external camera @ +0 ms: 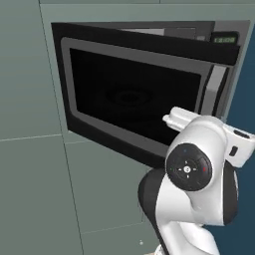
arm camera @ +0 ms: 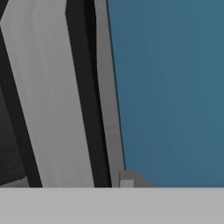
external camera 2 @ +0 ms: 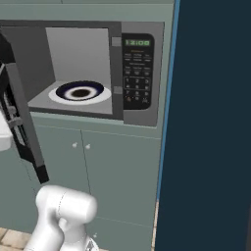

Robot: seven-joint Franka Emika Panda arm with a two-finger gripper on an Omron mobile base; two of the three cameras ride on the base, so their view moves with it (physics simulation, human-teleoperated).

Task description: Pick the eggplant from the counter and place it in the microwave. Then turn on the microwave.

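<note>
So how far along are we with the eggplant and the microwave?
Done: the microwave door stands open, and the plate inside is empty. In hand: the arm is close beside the open door's edge; I can't tell what the gripper is doing. Left: put the eggplant in, shut the door, then start it at the keypad.

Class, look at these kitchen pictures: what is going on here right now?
A white robot arm is working at the built-in microwave, whose door stands swung open. Inside, the blue-rimmed white plate is empty. The keypad shows a lit green display. The eggplant still needs to go in and the door to be closed before starting it.
</note>
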